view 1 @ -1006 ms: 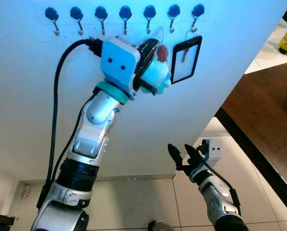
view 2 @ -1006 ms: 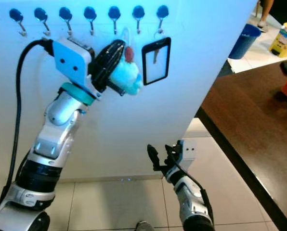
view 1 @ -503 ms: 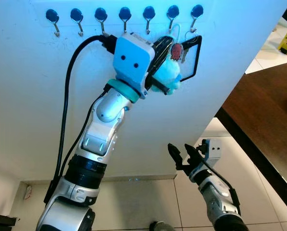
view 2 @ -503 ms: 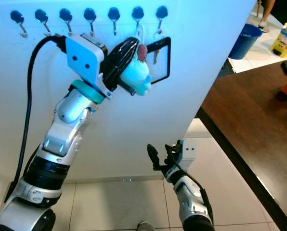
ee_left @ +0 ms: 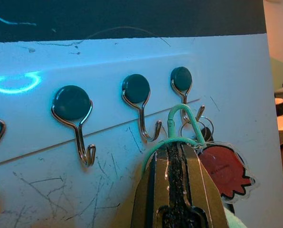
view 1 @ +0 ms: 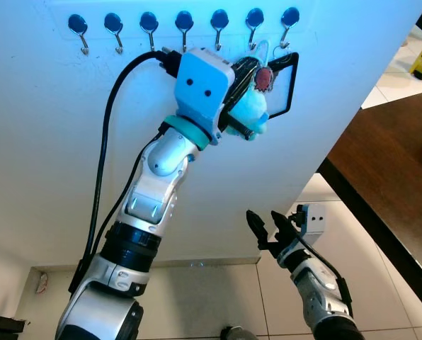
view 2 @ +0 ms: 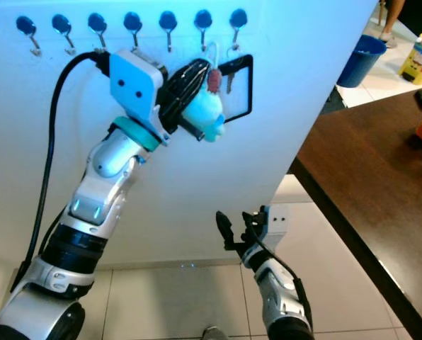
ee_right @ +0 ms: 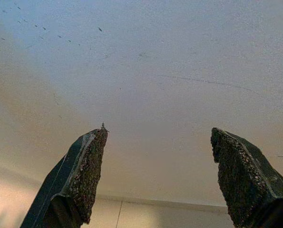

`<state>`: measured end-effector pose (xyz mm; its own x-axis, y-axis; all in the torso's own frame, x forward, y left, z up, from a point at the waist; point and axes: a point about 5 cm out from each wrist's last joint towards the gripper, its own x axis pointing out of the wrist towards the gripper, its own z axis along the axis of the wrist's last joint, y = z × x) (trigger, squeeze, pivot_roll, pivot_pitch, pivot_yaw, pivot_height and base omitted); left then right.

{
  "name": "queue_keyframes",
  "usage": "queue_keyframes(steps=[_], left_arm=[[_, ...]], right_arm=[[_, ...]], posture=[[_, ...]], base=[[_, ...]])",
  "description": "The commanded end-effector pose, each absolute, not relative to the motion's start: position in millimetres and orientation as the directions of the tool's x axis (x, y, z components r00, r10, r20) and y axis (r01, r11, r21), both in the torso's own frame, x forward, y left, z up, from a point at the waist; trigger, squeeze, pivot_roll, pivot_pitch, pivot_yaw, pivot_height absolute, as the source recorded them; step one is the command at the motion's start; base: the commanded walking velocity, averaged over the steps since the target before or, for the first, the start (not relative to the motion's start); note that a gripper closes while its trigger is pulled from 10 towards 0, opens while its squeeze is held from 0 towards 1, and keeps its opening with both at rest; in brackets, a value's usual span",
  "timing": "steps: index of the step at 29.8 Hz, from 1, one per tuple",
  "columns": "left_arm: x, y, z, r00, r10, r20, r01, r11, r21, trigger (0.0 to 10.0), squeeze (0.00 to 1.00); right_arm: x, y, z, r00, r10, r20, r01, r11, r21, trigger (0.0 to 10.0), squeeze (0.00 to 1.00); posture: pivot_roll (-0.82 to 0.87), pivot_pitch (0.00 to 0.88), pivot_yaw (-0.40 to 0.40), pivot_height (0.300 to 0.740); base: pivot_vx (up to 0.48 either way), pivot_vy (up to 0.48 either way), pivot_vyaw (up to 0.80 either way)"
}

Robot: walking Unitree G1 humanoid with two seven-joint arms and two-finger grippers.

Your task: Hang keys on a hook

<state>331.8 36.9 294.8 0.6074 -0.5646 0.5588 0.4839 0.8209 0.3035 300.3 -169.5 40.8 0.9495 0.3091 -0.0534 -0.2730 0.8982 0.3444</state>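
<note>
Head views: the left gripper (view 1: 257,62) is raised to a row of blue-capped hooks (view 1: 253,23) on the white wall (view 1: 41,142), fingers pinched on the keys (view 1: 252,113), a fluffy turquoise pompom with a red tag (view 1: 264,78). A black-framed card holder (view 1: 287,81) hangs beside. No writing is legible.

Left wrist view: a green loop (ee_left: 182,121) at the fingertips overlaps a hook (ee_left: 183,95).

Right wrist view: the right gripper (ee_right: 158,175) spreads wide, low.

Black card holder (view 1: 285,83) crowds the end hook (view 1: 289,21); 6 hooks (view 1: 149,28) leftward hang bare
</note>
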Motion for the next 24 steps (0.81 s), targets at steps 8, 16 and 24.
queue_keyframes(steps=[8,16,24], left_arm=[[332,39,298,0.610,-0.546,0.574,0.458,0.834,0.308,10.0,0.00],[331,45,301,0.614,-0.527,0.588,0.435,0.847,0.305,10.0,0.00],[331,47,298,0.623,-0.523,0.582,0.426,0.850,0.309,10.0,0.00]], right_arm=[[294,-171,35,0.953,0.296,-0.066,-0.256,0.901,0.351,10.0,0.00],[294,-171,35,0.950,0.306,-0.069,-0.264,0.900,0.347,10.0,0.00],[293,-170,34,0.947,0.314,-0.073,-0.271,0.899,0.344,10.0,0.00]], posture=[[-0.12,0.078,0.104,0.740],[-0.12,0.080,0.094,0.740],[-0.12,0.083,0.095,0.740]], base=[[0.000,0.000,0.00],[0.000,0.000,0.00],[0.000,0.000,0.00]])
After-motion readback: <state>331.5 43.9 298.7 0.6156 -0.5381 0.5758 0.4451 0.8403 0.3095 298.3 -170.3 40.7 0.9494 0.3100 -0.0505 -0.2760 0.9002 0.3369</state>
